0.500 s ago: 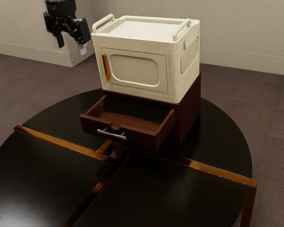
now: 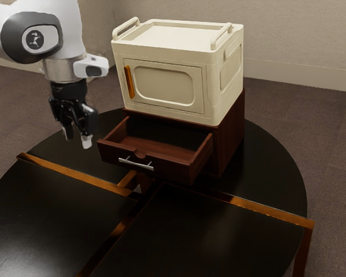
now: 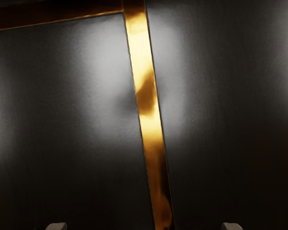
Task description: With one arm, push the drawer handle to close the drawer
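Note:
My gripper (image 2: 78, 139) hangs in the exterior view to the left of the pulled-out brown drawer (image 2: 161, 167), apart from it, pointing down with its fingers spread and nothing between them. A thin silver handle (image 2: 136, 164) is fixed across the drawer's front. The drawer sticks well out of its dark red-brown cabinet (image 2: 230, 135), and its inside is visible. In the wrist view, the two tips of my gripper (image 3: 144, 226) stand far apart at the lower edge, over the table top.
A cream box (image 2: 167, 86) with an orange-handled door sits on top of the cabinet. The round black table (image 2: 52, 210) has brown-gold strips (image 2: 81, 175) crossing it; one strip (image 3: 146, 96) runs beneath my hand in the wrist view.
My gripper has come down from beside the cream box's top to about the drawer's level, and more of the arm has entered the exterior view. The drawer has not moved.

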`<state>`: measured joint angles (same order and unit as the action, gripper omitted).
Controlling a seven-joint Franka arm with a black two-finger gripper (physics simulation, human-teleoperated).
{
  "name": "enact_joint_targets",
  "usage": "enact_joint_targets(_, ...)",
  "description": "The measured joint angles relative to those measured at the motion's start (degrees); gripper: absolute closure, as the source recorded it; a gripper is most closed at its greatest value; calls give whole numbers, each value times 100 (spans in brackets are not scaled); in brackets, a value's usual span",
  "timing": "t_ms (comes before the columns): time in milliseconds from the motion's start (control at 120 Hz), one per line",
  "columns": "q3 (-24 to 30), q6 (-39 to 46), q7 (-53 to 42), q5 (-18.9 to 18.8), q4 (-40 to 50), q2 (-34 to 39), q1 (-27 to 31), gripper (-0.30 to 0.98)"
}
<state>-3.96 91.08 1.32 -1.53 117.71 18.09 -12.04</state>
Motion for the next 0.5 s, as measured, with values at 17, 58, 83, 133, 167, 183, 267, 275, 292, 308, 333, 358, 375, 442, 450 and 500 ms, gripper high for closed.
enact_joint_targets(17, 7, 156, 56, 3, 231, 67, 2, 45)
enact_joint_targets(58, 19, 505, 191, 8, 648, 172, 1, 53)
enact_joint_targets(83, 26, 705, 268, 12, 850, 203, 0, 56)
enact_joint_targets(133, 37, 1069, 421, 29, 1103, 192, -2, 62)
enact_joint_targets(167, 41, 1269, 521, 38, 1186, 119, -5, 65)
enact_joint_targets(183, 42, 1358, 569, 42, 1214, 88, -7, 66)
enact_joint_targets(267, 47, 1792, 774, 50, 1282, -166, -12, 71)
enact_joint_targets(275, 48, 1839, 791, 50, 1285, -196, -13, 71)
enact_joint_targets(292, 49, 1931, 825, 50, 1289, -253, -15, 72)
enact_joint_targets(308, 50, 2021, 855, 51, 1292, -310, -15, 73)
enact_joint_targets(333, 52, 2155, 893, 54, 1295, -400, -16, 73)
enact_joint_targets(358, 52, 2276, 929, 56, 1297, -463, -17, 74)
enact_joint_targets(375, 53, 2350, 951, 57, 1298, -492, -17, 75)
enact_joint_targets(442, 53, 2600, 1014, 57, 1300, -568, -24, 76)
enact_joint_targets(450, 52, 2628, 1020, 57, 1300, -579, -25, 76)
enact_joint_targets(500, 53, 2786, 1049, 57, 1294, -672, -25, 77)
